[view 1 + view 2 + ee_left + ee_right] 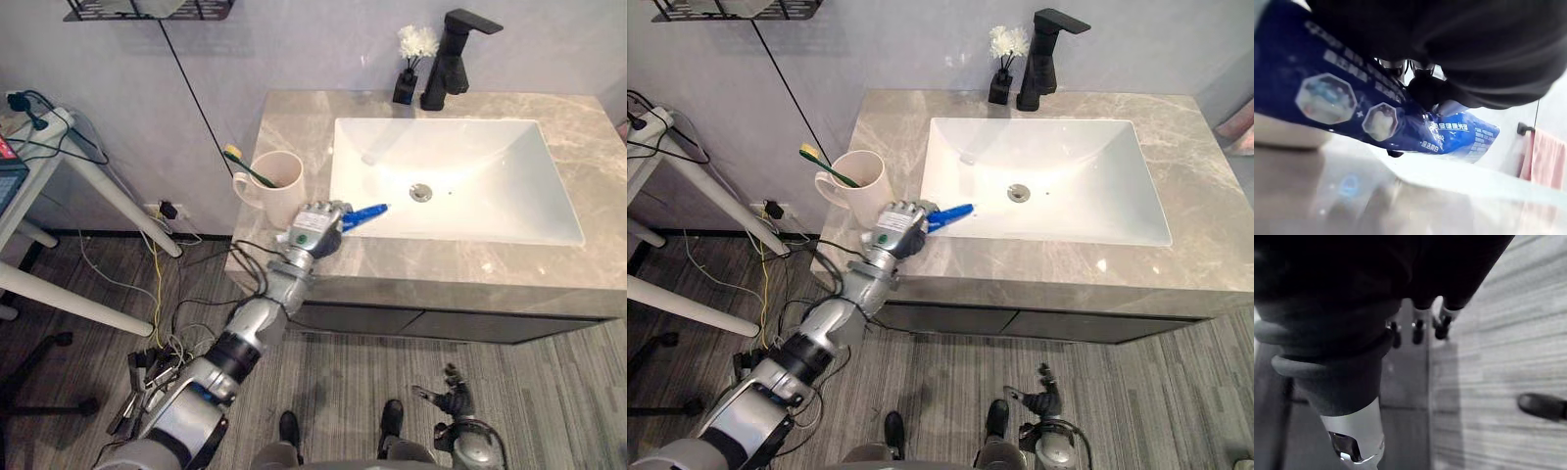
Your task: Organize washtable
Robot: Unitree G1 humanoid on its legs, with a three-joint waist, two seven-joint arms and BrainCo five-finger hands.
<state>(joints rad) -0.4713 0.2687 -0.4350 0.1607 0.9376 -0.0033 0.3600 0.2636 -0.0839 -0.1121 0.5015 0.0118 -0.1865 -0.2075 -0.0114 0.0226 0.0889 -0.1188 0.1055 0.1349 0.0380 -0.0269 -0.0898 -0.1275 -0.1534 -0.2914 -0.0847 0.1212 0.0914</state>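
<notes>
My left hand (313,227) is over the front left of the marble washtable (441,269), its fingers curled round a blue toothpaste tube (365,212) whose end sticks out toward the white sink (446,176). The left wrist view has the blue tube (1376,117) close up, just above the counter. A cream mug (277,184) with a green toothbrush (247,165) in it stands just behind the hand. My right hand (453,394) hangs low over the floor, its fingers (1418,330) relaxed and holding nothing.
A black faucet (453,54) and a small black vase of white flowers (411,64) stand behind the sink. A white table (59,196) with cables is at the left. A wire shelf (147,10) hangs on the wall. A pink towel (1542,156) hangs at the right.
</notes>
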